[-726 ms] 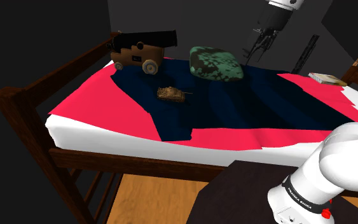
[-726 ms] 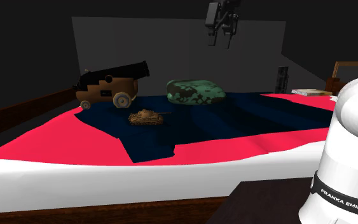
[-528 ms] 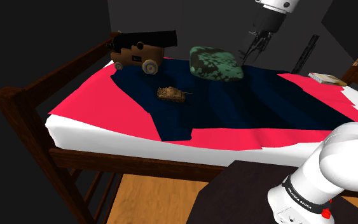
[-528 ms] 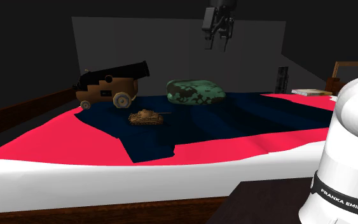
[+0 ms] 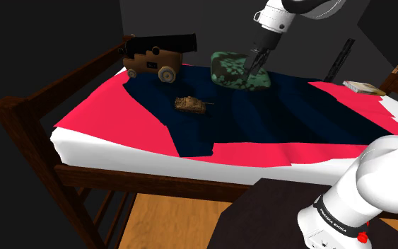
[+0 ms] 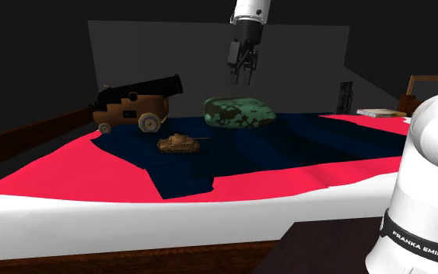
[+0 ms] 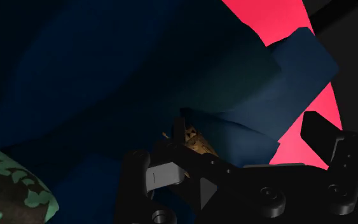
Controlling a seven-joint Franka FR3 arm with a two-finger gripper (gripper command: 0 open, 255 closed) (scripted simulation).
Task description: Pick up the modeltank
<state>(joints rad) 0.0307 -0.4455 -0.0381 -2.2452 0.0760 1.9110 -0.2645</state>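
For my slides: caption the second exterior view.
Open gripper hangs over the bed; brown model tank sits on the dark blue blanket near a camouflage cushion.

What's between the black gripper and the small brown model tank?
The camouflage cushion: in the second exterior view, it lies between black gripper and brown model tank.

A dim wooden bed frame [image 5: 133, 180] stands on wood floor [image 5: 169, 223].

I am working in dim light, with the walls behind going nearly black. The red sheet [image 5: 95, 109] and white mattress [image 5: 119, 152] are catching most of it. The dark blue blanket [image 5: 261, 113] is showing only faint shading in its folds, and my black gripper [image 7: 241, 156] is barely standing out against it.
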